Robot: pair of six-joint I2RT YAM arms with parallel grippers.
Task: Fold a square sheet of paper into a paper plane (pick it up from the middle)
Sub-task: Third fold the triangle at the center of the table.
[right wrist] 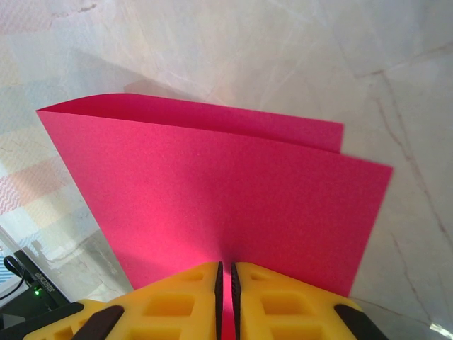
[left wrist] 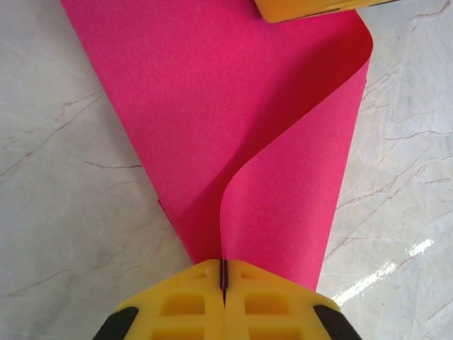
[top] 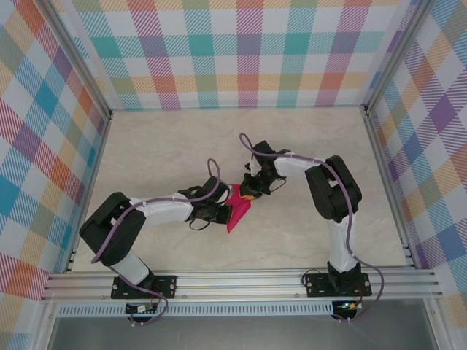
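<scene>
Top external view: the thin, magenta-pink square sheet of paper [top: 237, 211] is over the middle of the pale marbled table [top: 160, 153], between both claws. Its long axis runs near to far, leaning right.
Left gripper [left wrist: 224, 268]: yellow ribbed fingers pressed fully together on the sheet's narrow near end.
Right gripper [right wrist: 225, 269]: fingers part open around the doubled far edge, not yet pinching it.
Lie of the sheet: straight ahead of each claw, and both touch it.
Material: matte, limp, curled in a soft uncreased roll; it would likely spring open if the left pinch loosens.
</scene>
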